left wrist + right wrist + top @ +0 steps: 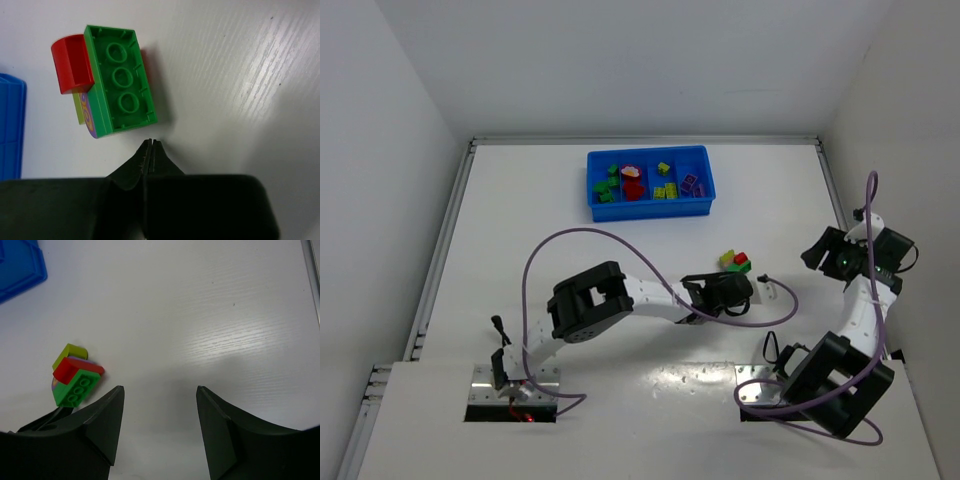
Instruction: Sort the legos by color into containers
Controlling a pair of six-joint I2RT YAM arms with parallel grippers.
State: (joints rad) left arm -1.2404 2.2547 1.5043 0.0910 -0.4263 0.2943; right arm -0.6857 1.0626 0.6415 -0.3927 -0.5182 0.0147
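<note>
The multicoloured clump (120,82), a green brick (122,75) turned hollow side up with red, yellow-green and purple pieces stuck beneath, is lying on the white table (570,200), well apart from the blue tray (650,213). Its long axis is pointing almost straight away from the left gripper (151,150), whose fingers are pressing together, empty, just short of the near end. The right gripper (160,390) is hanging spread, farther off on the clump's other side, with nothing standing between.

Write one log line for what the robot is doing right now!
left tool: shut, tips beside brick clump | right tool: open, empty | clump: outside blue tray | sorting: unfinished
</note>
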